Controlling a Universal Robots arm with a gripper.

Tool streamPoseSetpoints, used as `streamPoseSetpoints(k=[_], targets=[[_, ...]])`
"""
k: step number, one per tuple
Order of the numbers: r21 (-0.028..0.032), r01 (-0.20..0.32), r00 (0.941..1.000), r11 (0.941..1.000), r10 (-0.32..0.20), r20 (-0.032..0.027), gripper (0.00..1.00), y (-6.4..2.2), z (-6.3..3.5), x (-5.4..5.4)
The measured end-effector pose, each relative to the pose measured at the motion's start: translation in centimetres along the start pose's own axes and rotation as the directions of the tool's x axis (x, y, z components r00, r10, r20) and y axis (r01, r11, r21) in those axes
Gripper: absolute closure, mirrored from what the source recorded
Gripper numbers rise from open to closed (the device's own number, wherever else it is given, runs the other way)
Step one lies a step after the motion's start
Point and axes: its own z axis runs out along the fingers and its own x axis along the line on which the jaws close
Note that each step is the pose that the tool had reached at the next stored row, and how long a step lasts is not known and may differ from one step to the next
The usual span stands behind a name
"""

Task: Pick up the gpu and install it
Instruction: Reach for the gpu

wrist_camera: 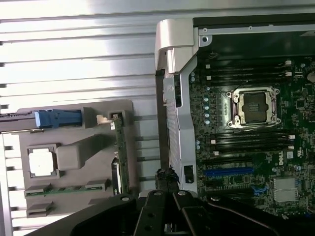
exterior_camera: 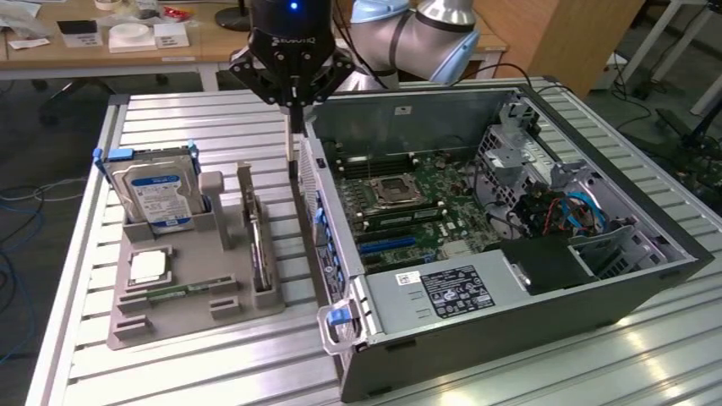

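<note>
Standing on its long edge in a slot of one grey moulded holder (exterior_camera: 186, 320) (wrist_camera: 74, 153), one gpu (exterior_camera: 260, 247) (wrist_camera: 119, 158) is shown untouched, its green card edge being seen from above in the wrist view. Three further parts are carried by the same holder: one hard drive (exterior_camera: 158, 190) set upright with a blue label, one square processor chip (exterior_camera: 149, 267) (wrist_camera: 41, 162) laid flat, and one narrow memory stick (exterior_camera: 181, 292) (wrist_camera: 64, 191) laid along a groove. One computer case (exterior_camera: 508, 338) (wrist_camera: 177, 44) is laid open just beside the holder, on the exterior view's right, with its motherboard (exterior_camera: 420, 196) exposed. One arm (exterior_camera: 418, 34) is extended from behind the case, and its single gripper (exterior_camera: 296, 117) (wrist_camera: 165, 222) is pointed straight down over the narrow gap between holder and case wall, near the far end of the gpu and well above it. The fingers are seen drawn together, with nothing clamped between them. Holder and case are supported by a slatted aluminium table (exterior_camera: 203, 118) (wrist_camera: 78, 49). Behind it a wooden desk (exterior_camera: 215, 44) with small items is visible, and cables (exterior_camera: 17, 199) are seen on the floor at the exterior view's left
</note>
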Motion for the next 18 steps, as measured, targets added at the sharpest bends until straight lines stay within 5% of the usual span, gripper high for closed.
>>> streamPoseSetpoints(k=[18], targets=[[0.0,-0.003,1.0,1.0,0.003,0.0002,0.89,-0.25,-0.03,3.1]])
